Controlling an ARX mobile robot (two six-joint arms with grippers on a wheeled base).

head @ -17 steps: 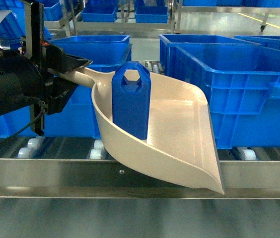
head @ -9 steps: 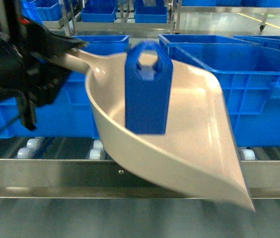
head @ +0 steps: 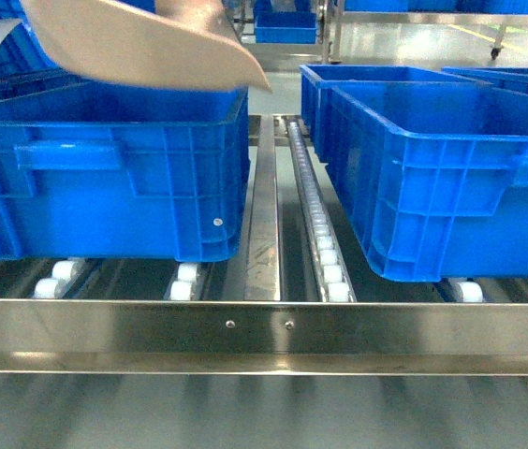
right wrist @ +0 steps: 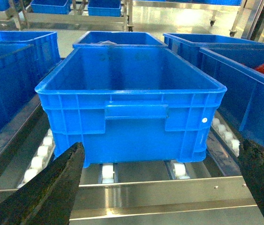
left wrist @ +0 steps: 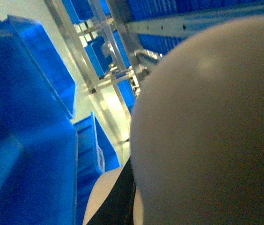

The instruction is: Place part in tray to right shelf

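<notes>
Tray: you see the beige tray (head: 142, 42) raised at the head view's top left, above the left blue crate (head: 105, 182); its underside fills the right part of the left wrist view (left wrist: 207, 136).
Part: not visible to you in any view.
Right shelf: steel front rail (head: 264, 327), white rollers (head: 325, 248), right crate (right wrist: 132, 101).
Left end effector: closed on the tray, holding it raised.
Right end effector (right wrist: 165, 180): fingers (right wrist: 52, 187) spread wide, holding nothing.
</notes>
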